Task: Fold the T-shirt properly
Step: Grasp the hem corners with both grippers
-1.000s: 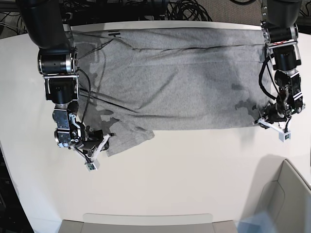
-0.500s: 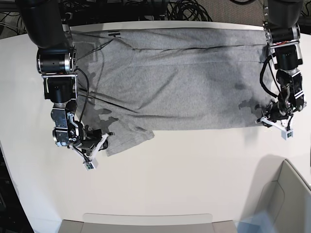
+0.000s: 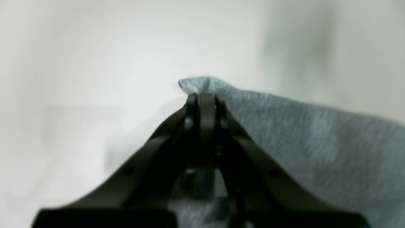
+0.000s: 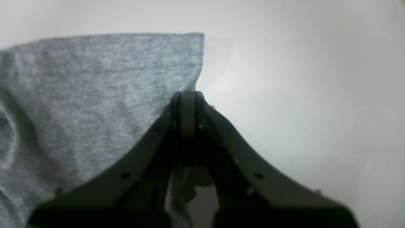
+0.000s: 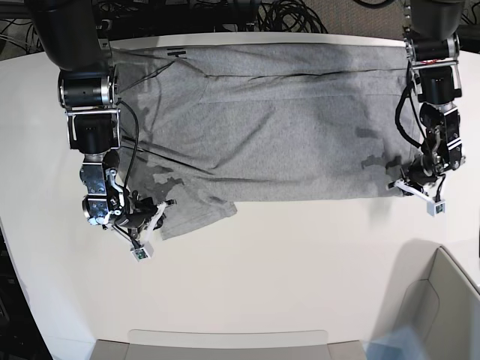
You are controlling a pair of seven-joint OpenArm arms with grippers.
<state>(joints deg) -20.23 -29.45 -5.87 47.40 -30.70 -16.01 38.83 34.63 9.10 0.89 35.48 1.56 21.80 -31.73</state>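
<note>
The grey T-shirt point(image 5: 285, 127) lies spread, plain side up, across the far half of the white table, with a sleeve flap hanging toward the near left. On the right of the base view my left gripper point(image 5: 405, 185) sits at the shirt's near right corner. In the left wrist view the left gripper point(image 3: 202, 96) is shut, pinching a raised tip of the cloth point(image 3: 300, 133). On the left of the base view my right gripper point(image 5: 156, 214) sits at the sleeve flap. In the right wrist view the right gripper point(image 4: 187, 95) is shut on the edge of the cloth point(image 4: 95, 88).
A grey bin point(image 5: 442, 300) stands at the near right corner. A pale tray rim point(image 5: 225, 341) runs along the near edge. Black cables point(image 5: 292, 15) lie behind the table. Bare white tabletop point(image 5: 300, 262) stretches in front of the shirt.
Both grippers have gone from open to shut on the shirt's edge. Each has shifted slightly inward onto the cloth. The shirt has hardly moved.
</note>
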